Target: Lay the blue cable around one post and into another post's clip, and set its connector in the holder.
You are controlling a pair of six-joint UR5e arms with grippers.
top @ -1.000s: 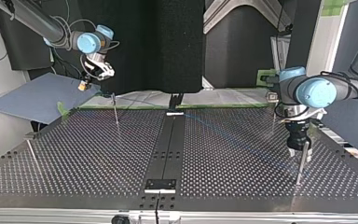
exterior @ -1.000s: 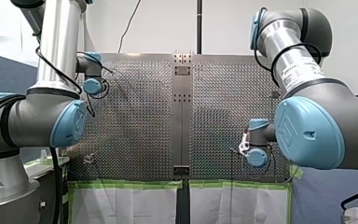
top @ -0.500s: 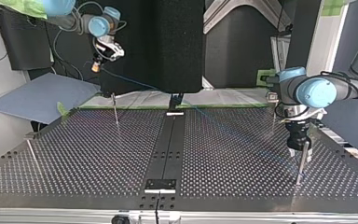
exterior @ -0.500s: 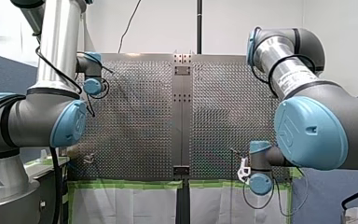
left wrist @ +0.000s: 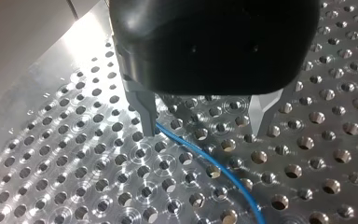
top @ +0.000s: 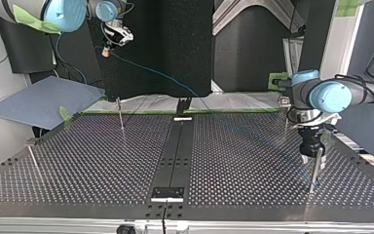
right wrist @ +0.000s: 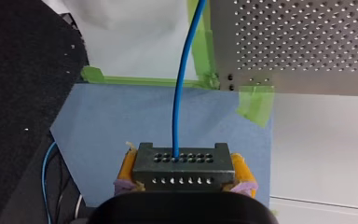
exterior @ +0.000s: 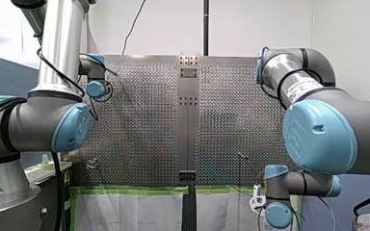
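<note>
My right tool (right wrist: 183, 176) clamps the dark perforated connector block (right wrist: 183, 163), well off the perforated metal table (right wrist: 307, 42). The thin blue cable (right wrist: 182, 84) runs straight ahead from it toward my left tool (left wrist: 205, 125), which stands wide open over the cable.

My right gripper (top: 108, 47) and its connector (right wrist: 182, 167) higher, farther beyond the table (top: 78, 161).

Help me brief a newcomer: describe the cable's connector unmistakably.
In the top view, find my right arm, high beyond the perforated table's far left corner. Its claw clamps the connector: a dark block with two rows of holes, the blue cable leaving it.
</note>
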